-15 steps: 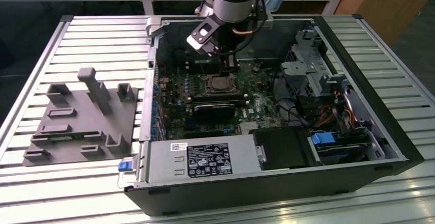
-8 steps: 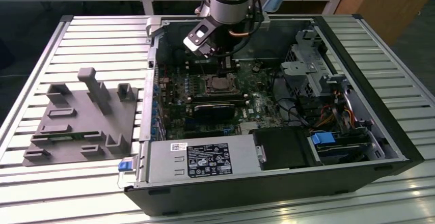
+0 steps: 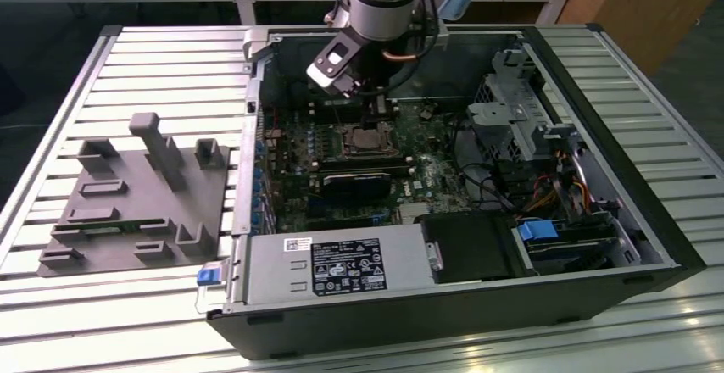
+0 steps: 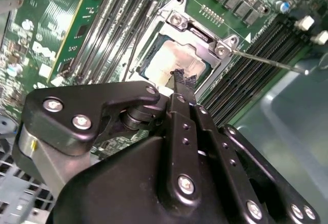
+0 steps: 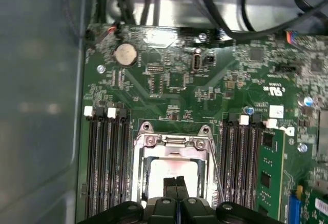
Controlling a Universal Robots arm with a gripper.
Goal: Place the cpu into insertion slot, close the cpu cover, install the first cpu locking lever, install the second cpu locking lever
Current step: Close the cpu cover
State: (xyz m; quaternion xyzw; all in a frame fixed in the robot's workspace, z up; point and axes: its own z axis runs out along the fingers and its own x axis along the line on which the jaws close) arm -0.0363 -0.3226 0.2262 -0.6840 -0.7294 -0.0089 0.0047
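Flat silver-grey square cpu [image 4: 171,60] lies framed by thin silvery metal cpu cover [image 4: 201,40]. Black gripper [image 4: 182,77], fingers together, poised above, possibly touching.

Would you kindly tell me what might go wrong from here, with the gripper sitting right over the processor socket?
1. The gripper, fingers shut, sits just over the cpu; pushing lower could scratch its metal top or stress the socket.
2. A locking lever juts out free beside the cpu cover, so the cover may not be clamped, and a sideways move could snag the lever.
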